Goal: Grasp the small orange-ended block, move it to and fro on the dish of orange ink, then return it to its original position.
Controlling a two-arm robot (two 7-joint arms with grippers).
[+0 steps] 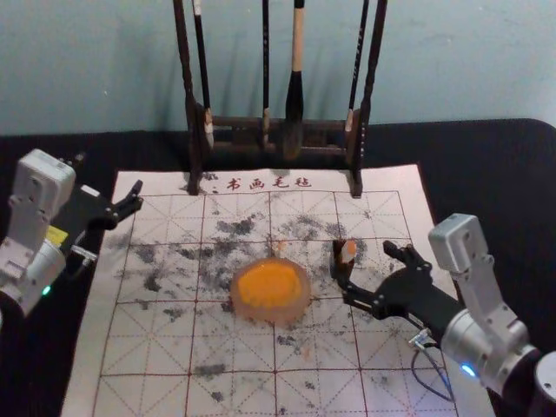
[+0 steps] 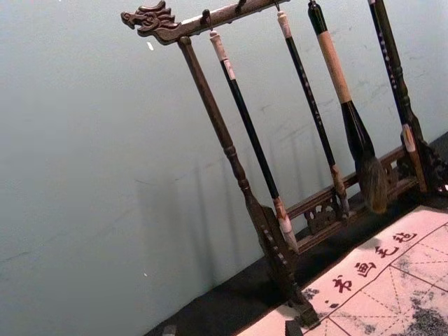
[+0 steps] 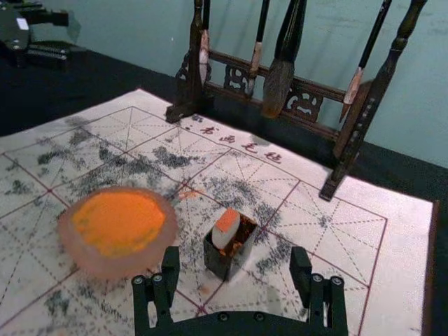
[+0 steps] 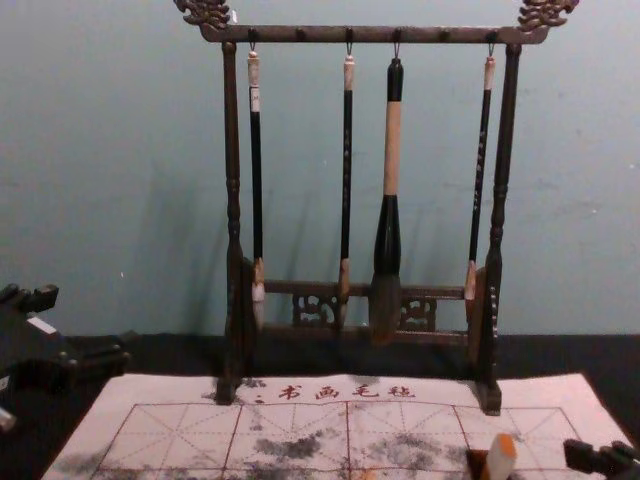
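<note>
before the right gripper closes, it wants the block's sides, not the box walls

because the orange-ended block leans inside a small dark box, the step in hand seems to be lining up a clean grasp. the box stands on the mat, to the right of the pale dish and nearer the mat's right edge; the block's orange end points upward, clear of the box walls.

the right gripper, reaching in over the mat's right side, has its fingers wide and nothing between them. it would do well to centre on the block, match its lean, and pinch only the part above the walls, gently, before lifting straight up. gripping too low might catch the box and drag it along; pushing in off-centre might tip it. a firm, even hold should matter later, when the block rubs over the orange ink.

the left gripper, its fingers apart and empty, is parked by the mat's far left corner, near the brush rack.
</note>
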